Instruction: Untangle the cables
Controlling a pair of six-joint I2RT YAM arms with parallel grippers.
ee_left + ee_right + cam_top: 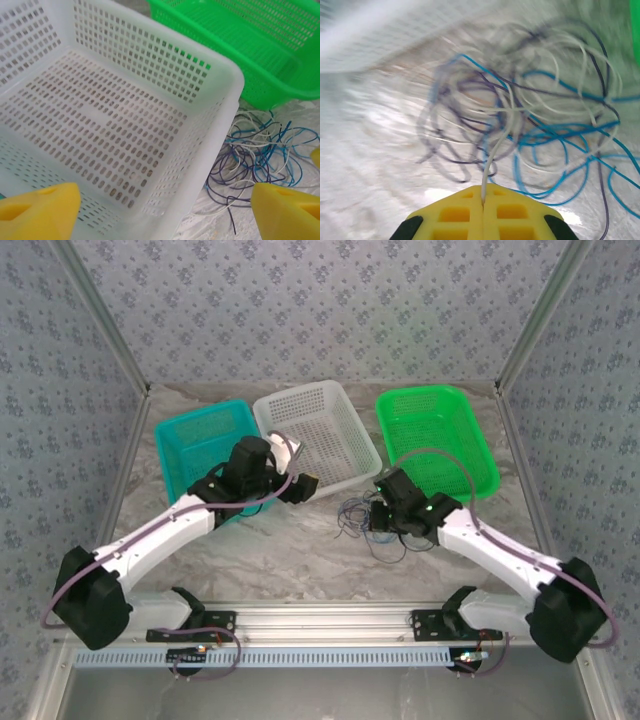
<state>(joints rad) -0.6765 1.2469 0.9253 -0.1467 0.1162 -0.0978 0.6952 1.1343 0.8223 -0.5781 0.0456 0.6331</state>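
Note:
A tangle of thin cables (368, 522), blue, dark purple and whitish, lies on the marble table between the white basket and my right arm. In the right wrist view the cables (530, 115) spread ahead of my right gripper (483, 191), whose yellow jaws are pressed together on one whitish cable (492, 155) that rises from the seam into the tangle. My left gripper (305, 486) hovers at the near left corner of the white basket (320, 430). Its yellow fingers (42, 210) stand wide apart with nothing between them, and the cables (255, 150) lie just right of that corner.
Three perforated baskets stand in a row at the back: teal basket (195, 445), white in the middle, green basket (440, 435). The white basket's rim (220, 125) is close under my left gripper. Bare marble table (300, 560) lies in front of the tangle.

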